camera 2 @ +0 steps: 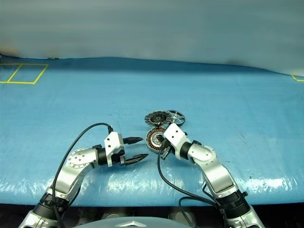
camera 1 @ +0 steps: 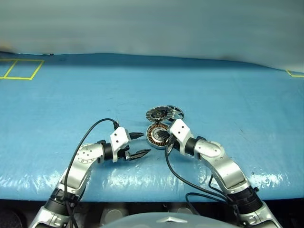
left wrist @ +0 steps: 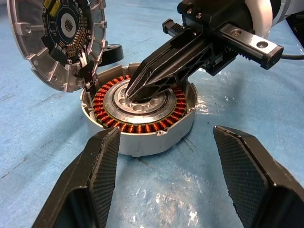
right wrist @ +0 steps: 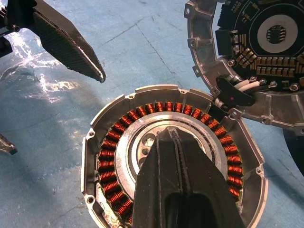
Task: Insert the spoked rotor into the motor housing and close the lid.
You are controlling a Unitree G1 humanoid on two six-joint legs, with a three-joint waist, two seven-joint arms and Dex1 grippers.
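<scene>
Nearest, left gripper hovers with its fingers spread and nothing between them, aimed at the motor housing, which sits just ahead of its tips on the blue table cover. Right gripper, fingers pressed together and gripping nothing, has its tips down on the pale central hub inside the housing, within the ring of copper windings. Housing otherwise holds no rotor: windings and hub lie bare. Just past the right gripper's tips, lid stands tilted open at the housing's far rim, circuit-board face showing, joined to the housing by short wires at the edge. Beyond the lid, partly hidden behind it, lies the spoked rotor, flat on the cover and apart from both grippers. Judgement: insertion not begun; the right gripper seems to be steadying or probing the hub. Next move calls for lifting clear, reaching past the lid, and picking up the rotor without knocking the lid shut.
</scene>
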